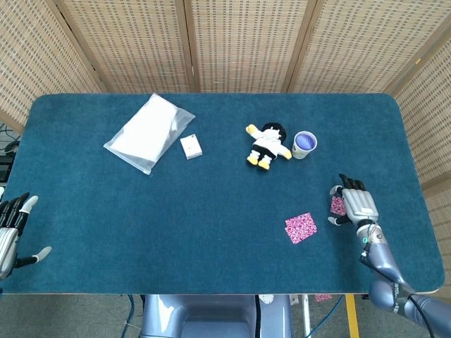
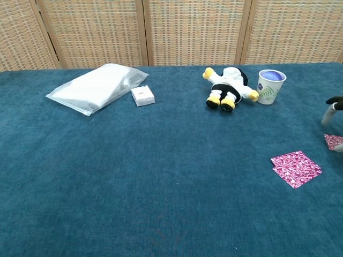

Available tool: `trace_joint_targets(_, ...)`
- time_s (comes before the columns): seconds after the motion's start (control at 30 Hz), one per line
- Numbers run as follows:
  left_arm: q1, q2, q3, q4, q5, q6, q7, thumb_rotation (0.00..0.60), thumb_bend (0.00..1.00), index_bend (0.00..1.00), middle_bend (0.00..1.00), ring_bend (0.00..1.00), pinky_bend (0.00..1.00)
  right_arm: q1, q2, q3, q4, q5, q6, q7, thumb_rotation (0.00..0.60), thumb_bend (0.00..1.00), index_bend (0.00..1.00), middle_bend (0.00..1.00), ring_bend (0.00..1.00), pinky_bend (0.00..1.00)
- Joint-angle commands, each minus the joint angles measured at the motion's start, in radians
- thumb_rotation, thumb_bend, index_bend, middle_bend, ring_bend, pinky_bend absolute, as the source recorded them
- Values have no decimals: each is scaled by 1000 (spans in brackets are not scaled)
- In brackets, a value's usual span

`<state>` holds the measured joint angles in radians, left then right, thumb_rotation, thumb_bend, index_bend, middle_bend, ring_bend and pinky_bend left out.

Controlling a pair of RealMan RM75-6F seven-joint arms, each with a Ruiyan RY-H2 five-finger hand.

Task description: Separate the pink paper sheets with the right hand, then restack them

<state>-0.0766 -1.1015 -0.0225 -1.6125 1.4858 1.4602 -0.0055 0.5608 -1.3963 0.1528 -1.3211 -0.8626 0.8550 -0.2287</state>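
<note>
— Woven screens back our teal table. Where are the pink sheets?

— One pink sheet lies flat, toward us from the paper cup. The second pink sheet sits just right of it, half under our right hand.

— Gripped?

— No; the fingers arch over it.

— And the left hand?

— Far off, fingers spread, empty.

— We should pinch one edge and lift slowly.

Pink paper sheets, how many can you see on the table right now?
2 places: a pink sheet lying alone right of table centre, perhaps more than one stacked, and another pink sheet further right, partly covered by the right hand.
</note>
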Motion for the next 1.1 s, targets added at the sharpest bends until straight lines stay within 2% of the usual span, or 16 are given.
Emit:
trace_joint_targets(0.03,0,0,0,0,0,0,-1,600,0,0,0,0,0,7,-30,16,11,89,2,-55,600,208,308,0,0,0)
trace_joint_targets(0.57,0,-1,-1,1,-1,0,1,600,0,0,0,0,0,22,-78,35,131,208,-26,-94,600,208,313,0,0,0)
trace_joint_targets(1.1,0,-2,-2,-2,-5,0,8,600,0,0,0,0,0,28,-55,32,79,244,-34,-117,600,162,313,0,0,0)
